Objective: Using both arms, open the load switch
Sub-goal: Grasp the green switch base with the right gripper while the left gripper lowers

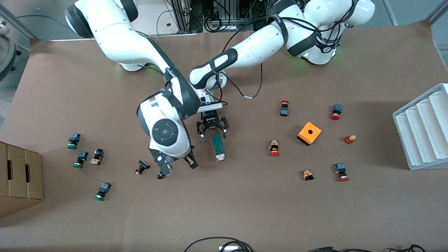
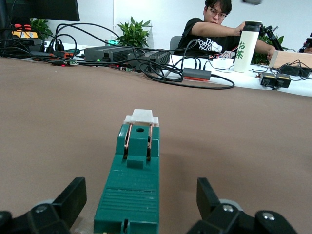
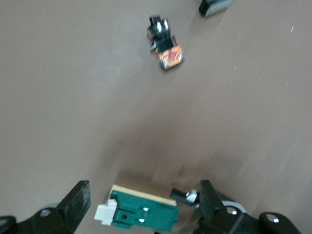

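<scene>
The load switch (image 1: 218, 147) lies flat on the brown table, a slim dark-green block whose white piece (image 1: 220, 157) points toward the front camera. My left gripper (image 1: 212, 133) is low at the switch's other end, open. In the left wrist view that end of the load switch (image 2: 134, 185) lies between the fingers (image 2: 73, 197), with a gap on each side. My right gripper (image 1: 177, 169) hangs open over the table beside the switch, toward the right arm's end. The right wrist view shows the load switch (image 3: 141, 212) between its spread fingers (image 3: 78, 200), untouched.
Green-capped push buttons (image 1: 81, 159) and a cardboard box (image 1: 19, 178) sit toward the right arm's end. A small black button (image 1: 141, 167) lies beside the right gripper. Red-capped buttons (image 1: 274, 148), an orange box (image 1: 309, 133) and a white rack (image 1: 423, 127) lie toward the left arm's end.
</scene>
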`<state>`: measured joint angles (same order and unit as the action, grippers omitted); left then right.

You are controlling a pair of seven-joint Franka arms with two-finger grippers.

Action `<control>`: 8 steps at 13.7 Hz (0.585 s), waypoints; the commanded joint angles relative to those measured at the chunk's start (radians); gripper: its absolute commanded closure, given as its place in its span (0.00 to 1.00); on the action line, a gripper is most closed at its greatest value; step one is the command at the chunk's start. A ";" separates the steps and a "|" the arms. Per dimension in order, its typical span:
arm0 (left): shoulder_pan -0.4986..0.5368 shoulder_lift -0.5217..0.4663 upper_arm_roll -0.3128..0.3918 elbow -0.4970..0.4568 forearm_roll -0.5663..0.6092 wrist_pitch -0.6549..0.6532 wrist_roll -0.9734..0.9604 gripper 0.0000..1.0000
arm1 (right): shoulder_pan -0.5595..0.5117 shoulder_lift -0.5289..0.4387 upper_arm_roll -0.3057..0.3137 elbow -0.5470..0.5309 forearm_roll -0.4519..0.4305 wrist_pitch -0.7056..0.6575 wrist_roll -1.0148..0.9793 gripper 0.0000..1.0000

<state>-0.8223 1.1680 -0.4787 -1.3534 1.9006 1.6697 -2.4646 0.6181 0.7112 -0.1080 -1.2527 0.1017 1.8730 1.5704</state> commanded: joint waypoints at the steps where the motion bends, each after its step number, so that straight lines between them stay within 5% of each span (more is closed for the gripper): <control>1: -0.021 0.036 0.008 0.057 0.012 -0.013 0.030 0.00 | 0.008 0.086 -0.009 0.093 0.073 0.037 0.135 0.00; 8: -0.050 0.048 0.005 0.050 -0.018 -0.025 0.032 0.00 | 0.023 0.221 -0.015 0.214 0.182 0.087 0.330 0.00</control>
<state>-0.8465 1.1957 -0.4789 -1.3387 1.8982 1.6686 -2.4505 0.6316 0.8742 -0.1108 -1.1326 0.2443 1.9579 1.8396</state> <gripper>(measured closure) 0.000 0.000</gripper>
